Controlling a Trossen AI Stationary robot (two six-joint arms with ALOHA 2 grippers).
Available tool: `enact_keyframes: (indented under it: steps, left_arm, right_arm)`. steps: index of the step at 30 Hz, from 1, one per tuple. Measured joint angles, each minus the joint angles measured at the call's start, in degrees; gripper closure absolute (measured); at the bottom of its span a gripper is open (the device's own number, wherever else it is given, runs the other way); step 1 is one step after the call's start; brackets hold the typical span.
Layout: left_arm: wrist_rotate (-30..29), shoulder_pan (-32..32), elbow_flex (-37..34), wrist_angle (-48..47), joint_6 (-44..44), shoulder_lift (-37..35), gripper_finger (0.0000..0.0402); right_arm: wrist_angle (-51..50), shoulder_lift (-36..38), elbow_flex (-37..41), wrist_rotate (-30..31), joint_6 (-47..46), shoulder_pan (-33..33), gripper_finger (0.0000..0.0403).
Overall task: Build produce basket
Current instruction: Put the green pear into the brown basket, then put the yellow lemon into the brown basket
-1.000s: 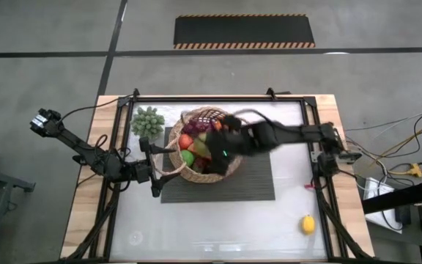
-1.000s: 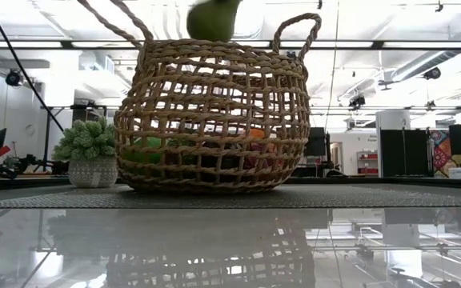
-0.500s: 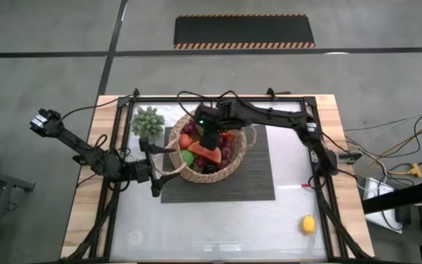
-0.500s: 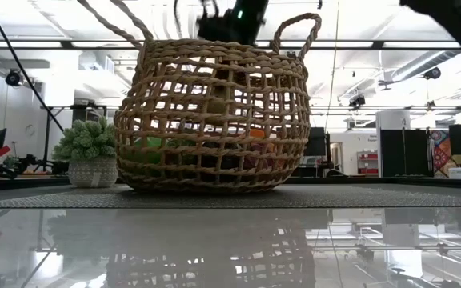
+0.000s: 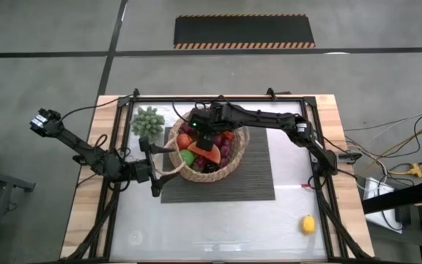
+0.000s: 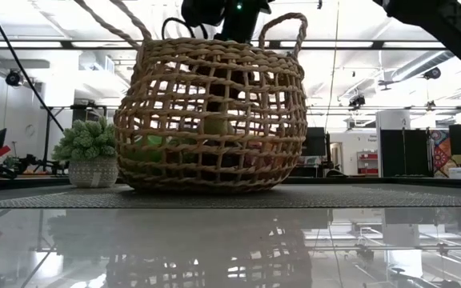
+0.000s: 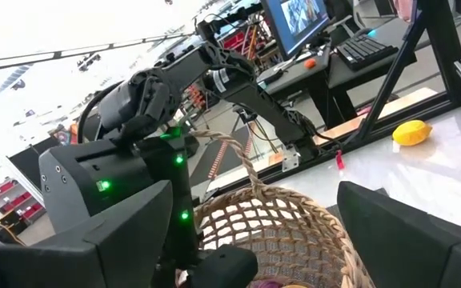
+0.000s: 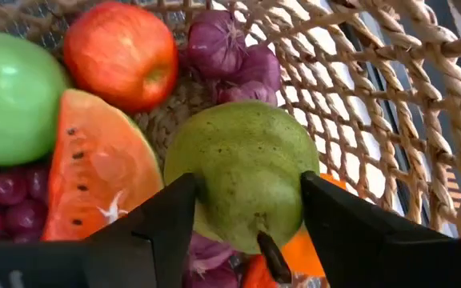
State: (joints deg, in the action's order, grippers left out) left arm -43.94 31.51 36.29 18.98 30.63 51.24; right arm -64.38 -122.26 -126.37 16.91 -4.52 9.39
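Basket (image 8: 422, 104) rim beyond right wrist frame edges

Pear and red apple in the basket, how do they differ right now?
The pear is dull green and elongated with a dark stem; the red apple is glossy red and round. The pear sits between the fingers of the right end effector; the apple lies free, against the green apple. The pear looks bigger, though it is nearer the camera. Both are inside the basket.
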Motion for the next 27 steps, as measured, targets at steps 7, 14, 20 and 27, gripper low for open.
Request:
enact_keyframes:
  steps: [7,14,20,27]
  left_arm:
    - [0.0,0.0,0.0,0.0,0.0,0.0,0.0065]
    - [0.0,0.0,0.1,0.0,0.2,0.0,0.0065]
    - [0.0,0.0,0.1,0.0,0.2,0.0,0.0065]
    - [0.0,0.0,0.1,0.1,0.1,0.0,0.0065]
  right_arm:
    - [2.2,1.0,0.1,-0.5,0.7,0.0,0.0151]
    - [2.2,1.2,0.1,-0.5,0.7,0.0,0.0137]
    - [2.1,3.6,0.2,-0.6,-0.1,-0.9,0.0142]
    - [0.8,8.8,0.2,-1.0,-0.5,-5.2,0.0158]
